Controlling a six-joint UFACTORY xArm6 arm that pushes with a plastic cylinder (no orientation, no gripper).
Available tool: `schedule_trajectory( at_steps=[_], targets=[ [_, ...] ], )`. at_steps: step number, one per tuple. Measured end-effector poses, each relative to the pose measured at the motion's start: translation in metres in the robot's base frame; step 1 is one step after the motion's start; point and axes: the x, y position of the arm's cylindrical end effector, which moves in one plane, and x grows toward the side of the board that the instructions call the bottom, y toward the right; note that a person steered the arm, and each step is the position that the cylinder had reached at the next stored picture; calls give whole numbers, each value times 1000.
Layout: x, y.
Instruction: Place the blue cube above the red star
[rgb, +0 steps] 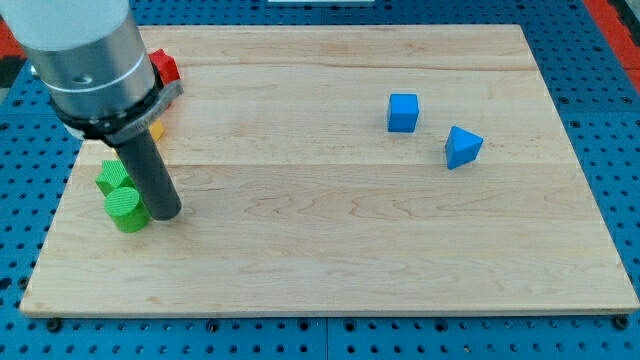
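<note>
The blue cube (403, 112) sits on the wooden board (330, 240) at the upper right. A red block (165, 67), likely the red star, shows at the upper left, mostly hidden behind my arm. My tip (167, 213) rests on the board at the left, touching or just right of the green cylinder (124, 209). The tip is far to the left of the blue cube and below the red block.
A blue triangular block (462, 147) lies just right and below the blue cube. A second green block (112, 176) sits above the green cylinder. A yellow block (156, 129) peeks out under my arm. The arm's grey body (90, 55) covers the upper-left corner.
</note>
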Motion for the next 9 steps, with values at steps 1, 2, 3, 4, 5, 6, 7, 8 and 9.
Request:
schedule_trajectory(
  at_steps=[1,2,3,4,5,6,7,8,9],
  targets=[
    [-15,-8],
    [-20,-6],
    [-20,-5],
    [-20,-5],
    [-18,9],
    [-10,43],
    [-2,80],
    [-2,81],
    [-2,81]
  ],
)
